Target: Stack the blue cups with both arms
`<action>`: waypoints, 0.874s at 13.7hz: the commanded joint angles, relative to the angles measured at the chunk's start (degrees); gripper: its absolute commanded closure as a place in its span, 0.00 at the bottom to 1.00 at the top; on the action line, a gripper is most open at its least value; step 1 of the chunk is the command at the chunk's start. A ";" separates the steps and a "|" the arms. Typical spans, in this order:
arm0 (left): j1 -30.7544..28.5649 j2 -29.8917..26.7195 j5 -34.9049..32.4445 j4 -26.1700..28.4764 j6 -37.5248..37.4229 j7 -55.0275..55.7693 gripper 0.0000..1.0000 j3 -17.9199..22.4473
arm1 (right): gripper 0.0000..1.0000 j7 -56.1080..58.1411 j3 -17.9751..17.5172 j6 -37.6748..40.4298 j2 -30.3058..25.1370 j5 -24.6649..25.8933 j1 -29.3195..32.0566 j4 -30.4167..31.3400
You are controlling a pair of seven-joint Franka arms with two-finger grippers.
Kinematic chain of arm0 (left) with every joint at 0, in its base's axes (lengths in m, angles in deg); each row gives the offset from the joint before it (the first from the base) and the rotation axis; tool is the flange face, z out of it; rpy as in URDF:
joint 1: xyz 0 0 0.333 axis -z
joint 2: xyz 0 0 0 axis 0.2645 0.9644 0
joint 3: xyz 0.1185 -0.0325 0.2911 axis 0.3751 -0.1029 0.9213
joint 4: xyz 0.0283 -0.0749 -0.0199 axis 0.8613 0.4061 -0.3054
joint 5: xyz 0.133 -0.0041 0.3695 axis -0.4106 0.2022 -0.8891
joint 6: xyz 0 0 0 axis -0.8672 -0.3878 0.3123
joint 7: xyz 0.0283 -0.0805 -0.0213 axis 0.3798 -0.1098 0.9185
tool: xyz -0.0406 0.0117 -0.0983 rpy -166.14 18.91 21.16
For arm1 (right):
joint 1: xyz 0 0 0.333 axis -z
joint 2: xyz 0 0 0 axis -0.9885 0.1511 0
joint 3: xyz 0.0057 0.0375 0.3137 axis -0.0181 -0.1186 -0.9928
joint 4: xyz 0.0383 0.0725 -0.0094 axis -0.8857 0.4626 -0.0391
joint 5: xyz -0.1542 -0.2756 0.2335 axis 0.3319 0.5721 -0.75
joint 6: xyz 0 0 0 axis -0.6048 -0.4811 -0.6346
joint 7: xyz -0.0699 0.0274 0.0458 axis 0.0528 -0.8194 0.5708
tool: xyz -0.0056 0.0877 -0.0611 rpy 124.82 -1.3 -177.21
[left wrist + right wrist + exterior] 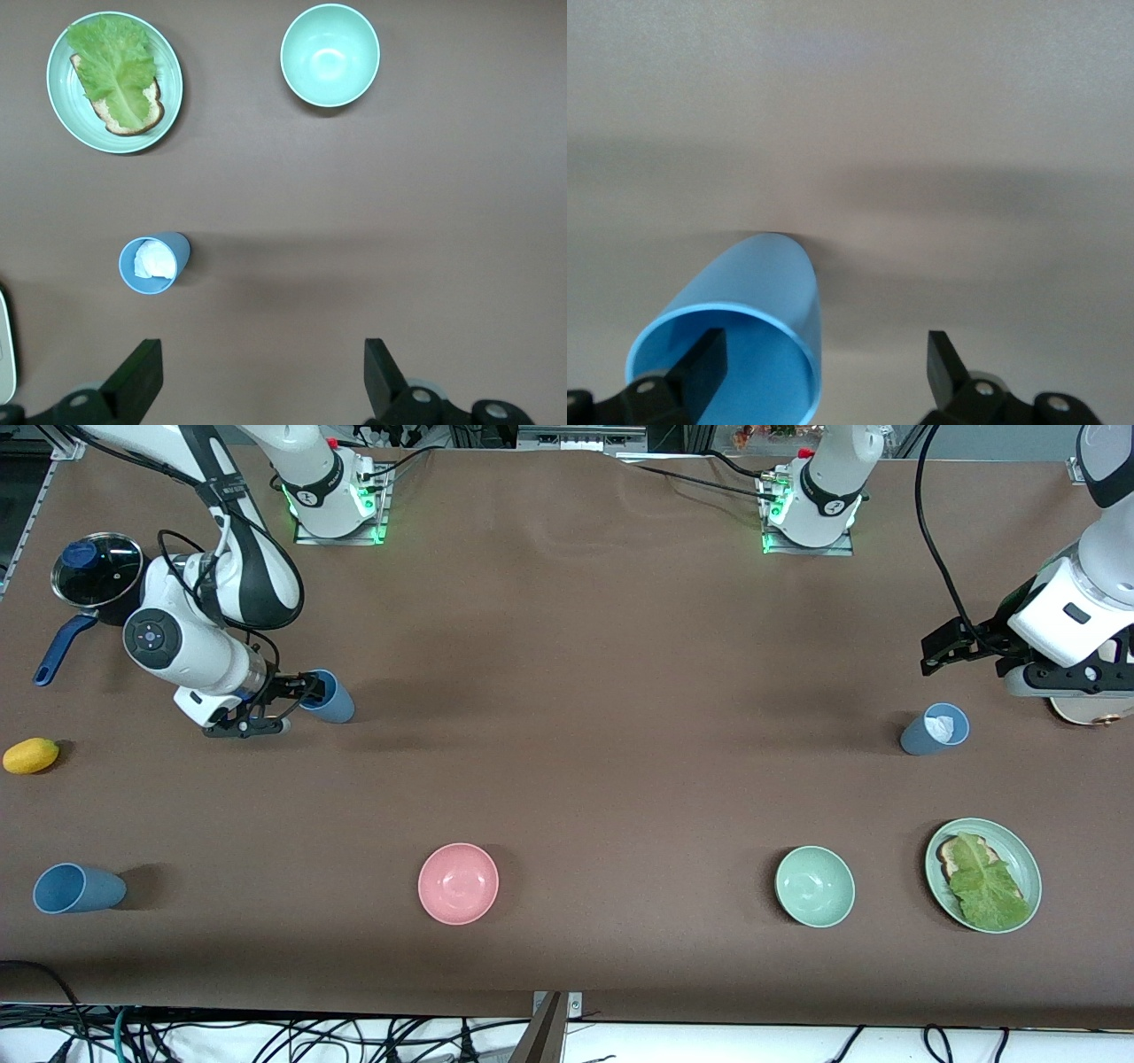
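Three blue cups stand upright on the brown table. One (330,698) is at the right arm's end; my right gripper (288,704) is open at its rim. In the right wrist view one finger (704,365) is inside the cup's (766,279) mouth and the other is outside, so the wall lies between the open jaws (824,365). A second cup (930,731), with something white crumpled inside, stands at the left arm's end. My left gripper (933,651) hangs open and empty above the table beside it (155,263). A third cup (75,888) stands nearer the front camera.
A lidded pot with a blue handle (96,571) and a yellow fruit (31,755) lie at the right arm's end. A pink bowl (458,883), a pale green bowl (814,886) and a green plate (1028,864) with bread and lettuce line the front edge.
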 commanded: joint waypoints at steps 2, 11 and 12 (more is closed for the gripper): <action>-0.31 0.85 0.89 -1.88 -1.28 -1.14 0.00 -0.03 | 0.00 0.63 -0.24 -0.70 -0.17 0.68 0.45 0.37; -0.31 0.85 0.89 -1.88 -1.28 -1.14 0.00 -0.03 | 0.00 -0.25 -0.59 7.18 -1.14 0.42 0.37 -6.38; -0.31 0.85 0.89 -1.88 -1.28 -1.14 0.00 -0.03 | 0.00 -0.86 -0.59 9.99 -1.14 0.42 0.37 -8.58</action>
